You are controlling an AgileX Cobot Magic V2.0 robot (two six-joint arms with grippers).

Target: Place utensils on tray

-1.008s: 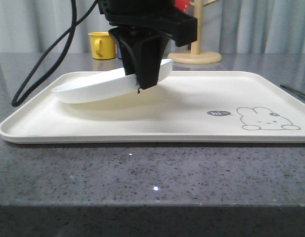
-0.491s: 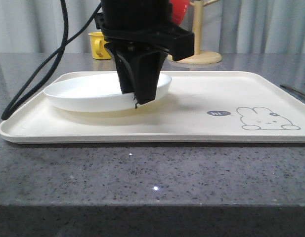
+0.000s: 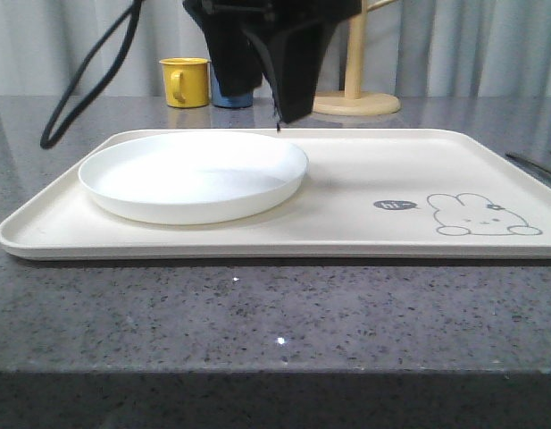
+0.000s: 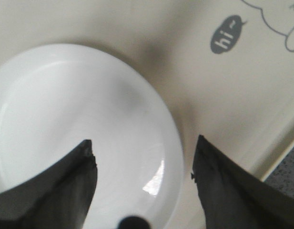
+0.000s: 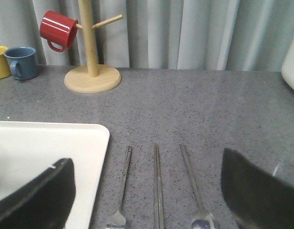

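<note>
Above the tray's left half: left gripper, black, raised clear of the round white plate; in the left wrist view its fingers stand wide apart with nothing between them, the plate's rim showing below the gap.

Plate: flat on the tray, left portion, upright, touching no finger.

Tray: cream, rectangular, rounded corners, low rim; rests on the grey speckled table. Rabbit drawing with "hi" bubble printed on its right portion, well apart from the plate.

Right gripper: two dark fingers spread wide, holding nothing, seen in the right wrist view over the tabletop just beside the tray's corner.

Utensils, silver metal, lying on the bare table beside the tray's edge, not on it, roughly parallel, close together but apart: fork nearest the tray, chopsticks in the middle, spoon farthest out.

Background, far side of table: wooden mug stand with red mug hung on one peg; blue mug and yellow mug standing side by side on the table. Grey curtain behind.
</note>
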